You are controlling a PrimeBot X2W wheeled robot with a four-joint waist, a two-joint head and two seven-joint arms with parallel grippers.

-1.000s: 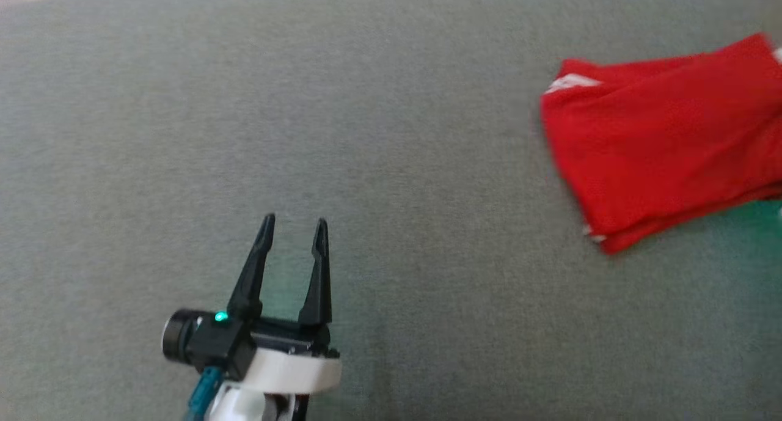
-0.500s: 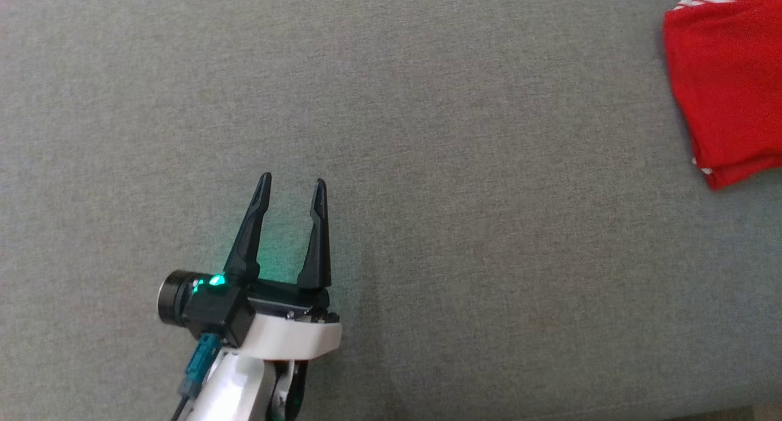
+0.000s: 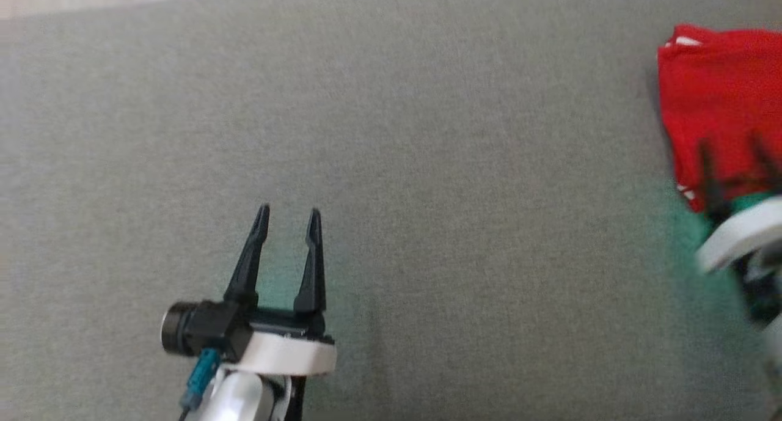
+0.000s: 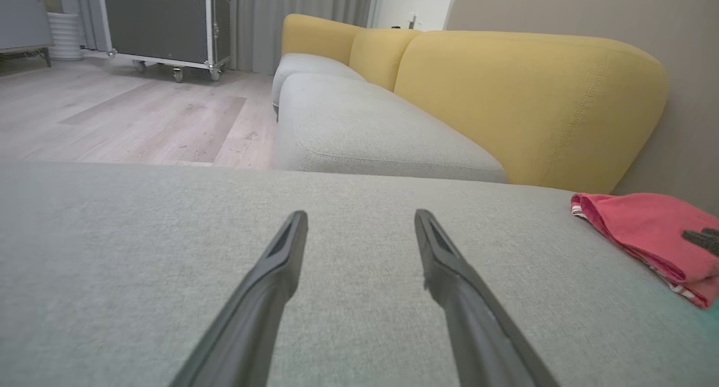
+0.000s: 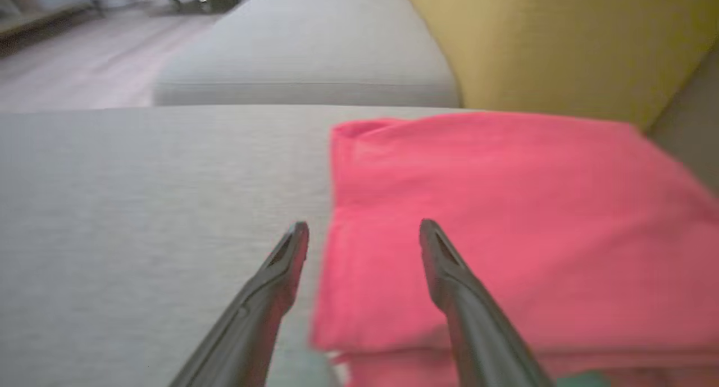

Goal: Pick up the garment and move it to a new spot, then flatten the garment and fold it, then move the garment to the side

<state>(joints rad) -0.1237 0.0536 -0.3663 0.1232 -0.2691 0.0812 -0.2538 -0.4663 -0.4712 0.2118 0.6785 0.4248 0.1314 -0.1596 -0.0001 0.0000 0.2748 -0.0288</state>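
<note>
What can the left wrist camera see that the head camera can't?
Left wrist view's extras: the yellow sofa back, the black wheeled case and the gray curtains. Head view's extras: the white wrist ring and teal plug behind the left gripper. Shared: the gray cushion, the folded red garment at its right end, the left gripper's open fingers, and the right gripper at the garment.
</note>
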